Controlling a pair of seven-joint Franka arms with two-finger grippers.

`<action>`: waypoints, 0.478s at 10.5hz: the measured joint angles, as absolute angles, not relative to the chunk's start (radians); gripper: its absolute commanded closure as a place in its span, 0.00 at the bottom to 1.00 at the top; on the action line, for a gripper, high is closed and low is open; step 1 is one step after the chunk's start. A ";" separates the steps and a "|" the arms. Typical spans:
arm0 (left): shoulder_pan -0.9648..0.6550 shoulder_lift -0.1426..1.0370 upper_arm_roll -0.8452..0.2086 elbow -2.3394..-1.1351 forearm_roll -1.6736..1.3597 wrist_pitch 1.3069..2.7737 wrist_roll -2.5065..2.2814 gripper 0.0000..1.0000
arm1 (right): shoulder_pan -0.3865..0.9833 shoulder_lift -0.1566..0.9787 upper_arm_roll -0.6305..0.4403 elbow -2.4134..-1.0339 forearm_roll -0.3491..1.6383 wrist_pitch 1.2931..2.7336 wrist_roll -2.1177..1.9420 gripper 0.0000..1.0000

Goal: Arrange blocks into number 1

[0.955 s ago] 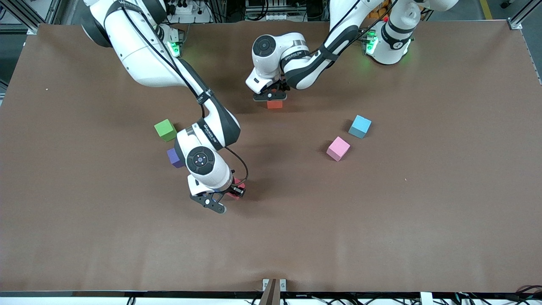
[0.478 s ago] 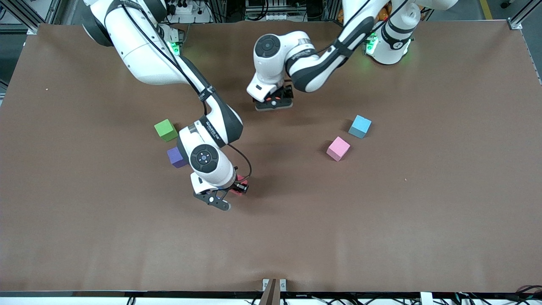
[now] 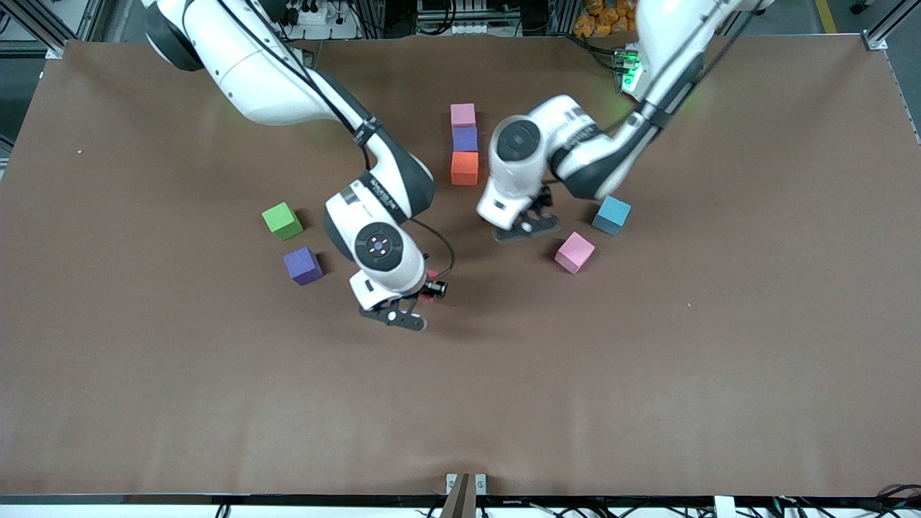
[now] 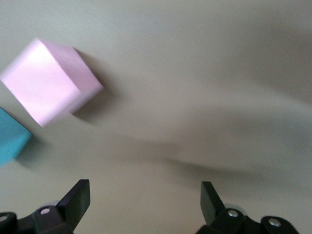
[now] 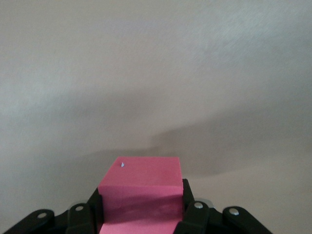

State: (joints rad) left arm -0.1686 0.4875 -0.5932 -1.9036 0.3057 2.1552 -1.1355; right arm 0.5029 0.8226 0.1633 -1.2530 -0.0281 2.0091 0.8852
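Three blocks stand in a line in the front view: pink (image 3: 463, 114), purple (image 3: 465, 138) and orange (image 3: 465, 167), the orange nearest the camera. A loose pink block (image 3: 574, 252) (image 4: 46, 80) lies toward the left arm's end. Another purple block (image 3: 303, 265) lies toward the right arm's end. My right gripper (image 3: 414, 301) (image 5: 141, 207) is shut on the red block (image 5: 141, 187), over the table's middle. My left gripper (image 3: 527, 224) (image 4: 145, 195) is open and holds nothing. It hangs over bare table beside the loose pink block.
A light blue cube (image 3: 611, 214) (image 4: 9, 139) sits just farther from the camera than the loose pink block. A green cube (image 3: 281, 220) sits close to the loose purple block. The brown table (image 3: 647, 374) stretches wide toward the camera.
My left gripper left the orange block and swung toward the loose pink block, uncovering the line of three. My right gripper carried the red block toward the table's middle.
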 measured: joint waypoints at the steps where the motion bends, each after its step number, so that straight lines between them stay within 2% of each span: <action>1: -0.118 0.488 -0.593 -1.914 0.336 2.152 -1.121 0.00 | 0.520 0.822 0.165 -1.253 -0.030 2.007 0.885 1.00; 5: 0.017 0.496 -0.593 -1.940 0.421 2.153 -1.072 0.00 | 0.610 0.822 0.180 -1.258 -0.048 1.974 0.885 1.00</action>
State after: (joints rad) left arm 0.0171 0.4964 -0.5932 -1.9395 0.4207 2.1526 -1.0715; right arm 0.6104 0.8219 0.1796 -1.2580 -0.0484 1.9736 0.8850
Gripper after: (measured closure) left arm 0.000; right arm 0.388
